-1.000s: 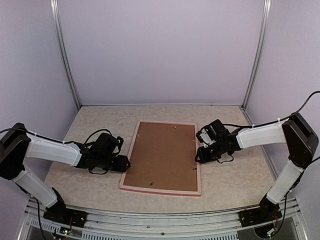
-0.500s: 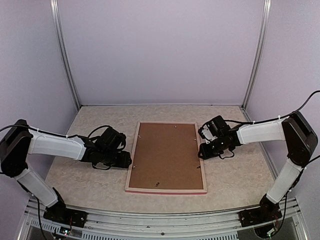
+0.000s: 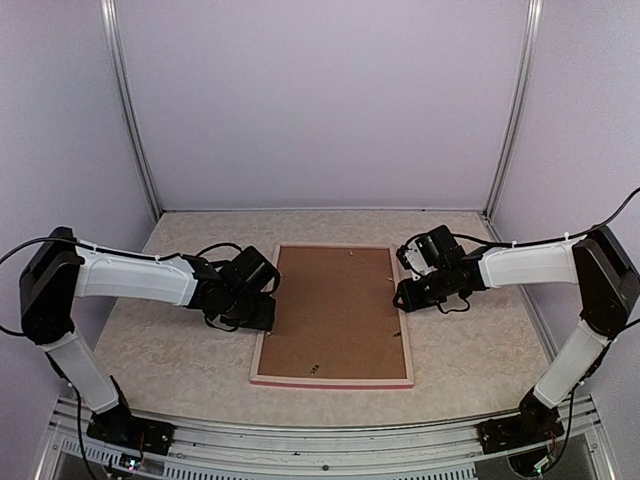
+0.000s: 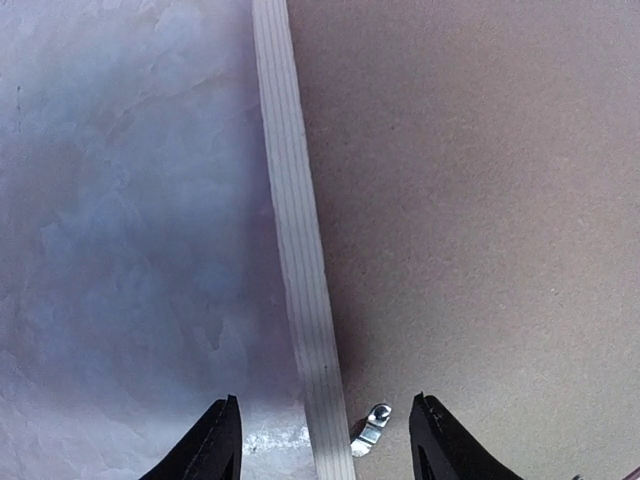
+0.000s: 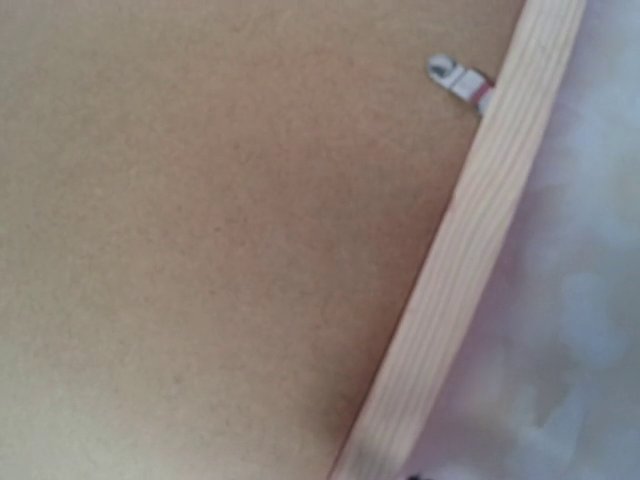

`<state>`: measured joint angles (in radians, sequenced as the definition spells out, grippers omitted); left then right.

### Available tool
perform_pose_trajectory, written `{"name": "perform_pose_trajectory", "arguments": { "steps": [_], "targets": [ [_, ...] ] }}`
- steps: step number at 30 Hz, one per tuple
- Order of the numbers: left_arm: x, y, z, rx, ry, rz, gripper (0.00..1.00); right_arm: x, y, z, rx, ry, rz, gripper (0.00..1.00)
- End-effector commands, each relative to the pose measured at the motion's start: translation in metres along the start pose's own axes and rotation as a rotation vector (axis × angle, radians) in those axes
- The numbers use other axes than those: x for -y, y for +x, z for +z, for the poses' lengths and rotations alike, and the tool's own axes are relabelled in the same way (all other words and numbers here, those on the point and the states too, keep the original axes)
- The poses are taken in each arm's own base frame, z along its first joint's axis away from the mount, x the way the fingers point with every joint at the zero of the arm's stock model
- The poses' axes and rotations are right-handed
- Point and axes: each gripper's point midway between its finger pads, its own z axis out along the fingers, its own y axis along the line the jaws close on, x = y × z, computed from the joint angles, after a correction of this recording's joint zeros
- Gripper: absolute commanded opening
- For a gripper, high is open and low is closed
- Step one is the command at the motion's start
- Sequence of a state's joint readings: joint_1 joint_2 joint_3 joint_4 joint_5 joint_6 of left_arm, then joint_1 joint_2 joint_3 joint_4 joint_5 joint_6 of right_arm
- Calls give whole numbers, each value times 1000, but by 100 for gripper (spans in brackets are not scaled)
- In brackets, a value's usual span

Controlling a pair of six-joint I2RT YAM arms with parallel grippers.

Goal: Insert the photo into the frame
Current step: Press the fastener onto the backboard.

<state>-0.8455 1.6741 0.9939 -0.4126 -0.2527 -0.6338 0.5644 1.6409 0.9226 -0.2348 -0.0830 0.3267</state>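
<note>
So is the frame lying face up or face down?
Face down: the frame shows its pale wood back, brown backing board set inside.

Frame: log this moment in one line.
frame: back up, board in; photo: unseen; left arm: jaws open astride left rail; right arm: at right rail

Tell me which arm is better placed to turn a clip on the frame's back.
Probably the left: its tool stands open over the frame, with a clip between the fingers.
</note>
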Motion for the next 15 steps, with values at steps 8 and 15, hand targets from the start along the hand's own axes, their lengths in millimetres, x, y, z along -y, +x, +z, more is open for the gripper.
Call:
{"name": "perform_pose_trajectory", "arguments": {
  "steps": [8, 15],
  "targets": [
    [-19, 34, 3, -100, -142, 23, 55, 7, -1, -6, 41, 17, -18, 36],
    [-23, 39, 12, -121, -183, 48, 50, 10, 0, -8, 47, 31, -20, 36]
  ]
}}
